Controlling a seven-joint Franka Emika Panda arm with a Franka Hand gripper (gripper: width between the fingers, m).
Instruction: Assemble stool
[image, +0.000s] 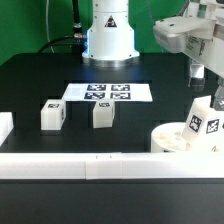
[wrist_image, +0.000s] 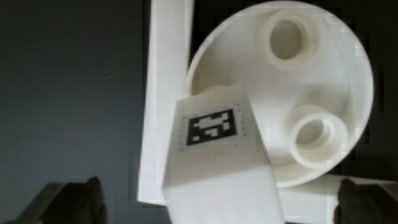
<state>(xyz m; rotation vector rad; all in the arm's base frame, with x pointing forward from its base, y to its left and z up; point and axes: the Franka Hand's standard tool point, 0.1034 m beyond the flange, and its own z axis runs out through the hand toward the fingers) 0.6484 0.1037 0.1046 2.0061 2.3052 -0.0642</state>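
Stool, in loose parts. Seat (image: 172, 141): on the black surface (image: 40, 80), touching the white rail (image: 90, 160). First leg (image: 205, 120): tilted over the seat, just beneath the tool (image: 203, 85). We see fingers (wrist_image: 71, 200) flanking it; they do not clamp it. Second leg (image: 101, 113) and third leg (image: 52, 113): well apart from the seat, near the marker board (image: 105, 92). Green backdrop (image: 20, 25) beyond.

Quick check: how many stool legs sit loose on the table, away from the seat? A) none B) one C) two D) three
C: one leg and a second leg stand alone on the table, while the third leg is at the seat.
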